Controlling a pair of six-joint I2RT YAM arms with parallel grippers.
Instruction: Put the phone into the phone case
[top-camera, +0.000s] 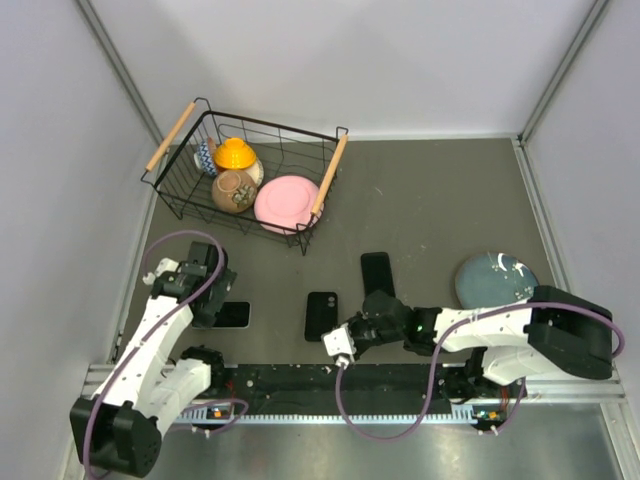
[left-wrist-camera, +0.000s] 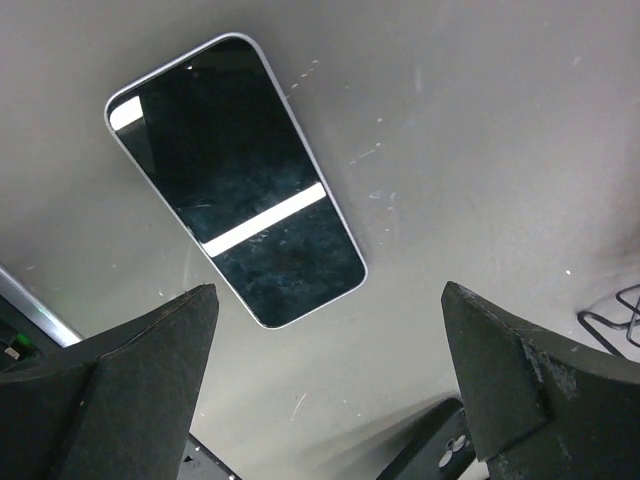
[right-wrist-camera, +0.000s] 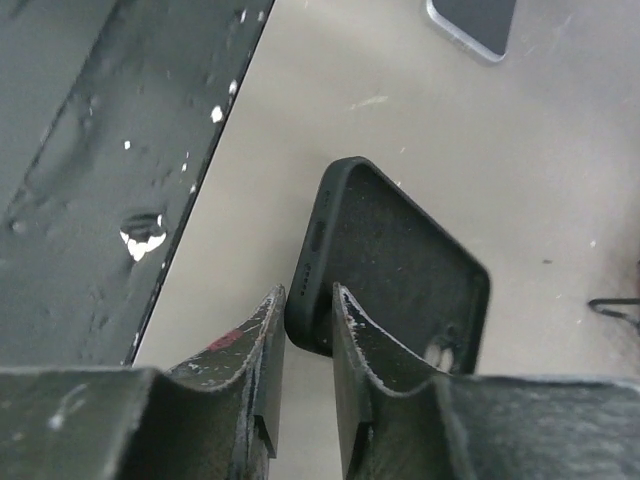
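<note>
The phone (left-wrist-camera: 235, 180) lies screen up on the grey table, with a dark glass face and a silver rim; it also shows in the top view (top-camera: 234, 315). My left gripper (left-wrist-camera: 330, 400) is open and empty, hovering just short of the phone's near end, and it shows in the top view (top-camera: 212, 303). The black phone case (right-wrist-camera: 400, 270) lies open side up in the middle of the table (top-camera: 320, 315). My right gripper (right-wrist-camera: 308, 335) is nearly shut and empty, just above the case's near corner, and it shows in the top view (top-camera: 335, 338).
A second black phone-shaped slab (top-camera: 377, 273) lies beyond the case. A wire basket (top-camera: 245, 175) with a pink plate and crockery stands at the back left. A grey-blue plate (top-camera: 495, 280) sits at the right. A black rail (right-wrist-camera: 90, 170) runs along the near edge.
</note>
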